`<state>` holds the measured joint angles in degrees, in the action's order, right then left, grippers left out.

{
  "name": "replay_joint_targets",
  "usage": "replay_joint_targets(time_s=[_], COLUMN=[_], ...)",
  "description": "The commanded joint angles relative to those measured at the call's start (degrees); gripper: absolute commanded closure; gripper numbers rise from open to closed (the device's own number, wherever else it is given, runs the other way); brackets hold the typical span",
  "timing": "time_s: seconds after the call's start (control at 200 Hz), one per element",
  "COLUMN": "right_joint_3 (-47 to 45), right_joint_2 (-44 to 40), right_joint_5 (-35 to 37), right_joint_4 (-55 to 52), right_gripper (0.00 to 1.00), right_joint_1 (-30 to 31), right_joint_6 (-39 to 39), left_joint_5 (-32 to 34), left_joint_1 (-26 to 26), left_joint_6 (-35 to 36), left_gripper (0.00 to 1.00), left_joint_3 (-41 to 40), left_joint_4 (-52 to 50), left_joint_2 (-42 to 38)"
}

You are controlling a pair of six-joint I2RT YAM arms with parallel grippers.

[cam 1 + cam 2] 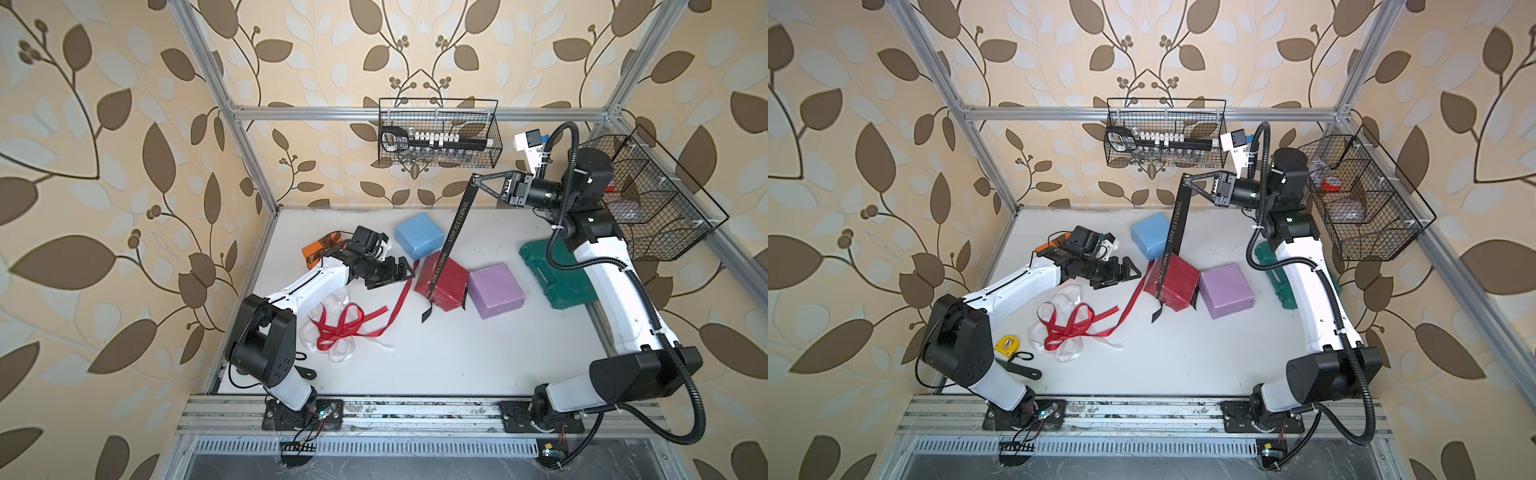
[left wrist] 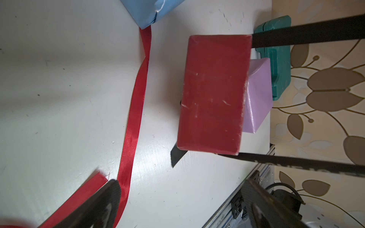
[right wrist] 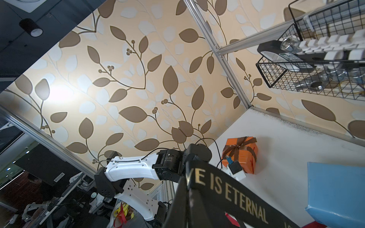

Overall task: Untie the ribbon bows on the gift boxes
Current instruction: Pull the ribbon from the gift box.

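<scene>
My right gripper (image 1: pixel 476 178) is raised near the back wall and shut on the black lettered ribbon (image 1: pixel 457 226). The ribbon runs taut down across the dark red box (image 1: pixel 442 280), which stands tilted. Its loose end (image 1: pixel 427 313) lies on the table. My left gripper (image 1: pixel 399 274) hovers open and empty just left of that box (image 2: pixel 213 92), above the loose red ribbon (image 2: pixel 136 110). Red and white ribbons (image 1: pixel 340 328) lie piled by the left arm. The orange box (image 3: pixel 241 156) carries a tied brown bow. The blue box (image 1: pixel 419 235) and lilac box (image 1: pixel 496 291) are bare.
A dark-green case (image 1: pixel 552 274) lies to the right of the lilac box under the right arm. Wire baskets hang on the back rail (image 1: pixel 440 133) and the right rail (image 1: pixel 648 199). A yellow tape measure (image 1: pixel 1008 345) and a black tool (image 1: pixel 1021 370) lie by the left arm's base.
</scene>
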<state>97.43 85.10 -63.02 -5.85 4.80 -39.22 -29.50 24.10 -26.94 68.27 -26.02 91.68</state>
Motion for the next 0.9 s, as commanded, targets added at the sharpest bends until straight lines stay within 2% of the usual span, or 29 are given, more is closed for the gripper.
replay_joint_targets(time_s=[0.0, 0.16, 0.335, 0.46, 0.605, 0.74, 0.9], right_joint_3=[1.5, 6.2, -3.7, -6.0, -10.5, -17.4, -19.8], right_joint_2=[1.3, 3.5, 1.8, 1.5, 0.1, -2.9, -4.6], right_joint_5=[0.1, -0.4, 1.4, 0.9, 2.4, 3.9, 4.9], right_joint_4=[-0.4, -2.2, 0.7, 2.1, 0.8, 3.0, 2.3], right_gripper=[1.00, 1.00, 1.00, 1.00, 1.00, 1.00, 1.00], right_joint_1=[-0.2, 0.1, 0.7, 1.8, 5.0, 5.4, 5.4], right_joint_6=[-0.2, 0.1, 0.3, -0.5, 2.1, 1.5, 1.9], left_joint_5=[1.0, 1.0, 1.0, 0.3, 2.9, 2.5, -2.5], left_joint_1=[0.7, 0.7, 0.7, 0.7, 0.7, 0.7, 1.1], left_joint_6=[1.7, 1.8, 1.7, 2.0, 4.3, 4.4, 2.9], left_gripper=[0.01, 0.01, 0.01, 0.01, 0.01, 0.01, 0.01], left_joint_3=[1.3, 1.3, 0.6, 1.6, 3.2, 3.2, 3.6], left_joint_4=[-0.7, -1.0, -0.2, -0.5, 0.2, 5.1, 14.1], left_joint_2=[-2.4, -2.3, -2.3, -1.5, -3.9, -7.4, -10.6])
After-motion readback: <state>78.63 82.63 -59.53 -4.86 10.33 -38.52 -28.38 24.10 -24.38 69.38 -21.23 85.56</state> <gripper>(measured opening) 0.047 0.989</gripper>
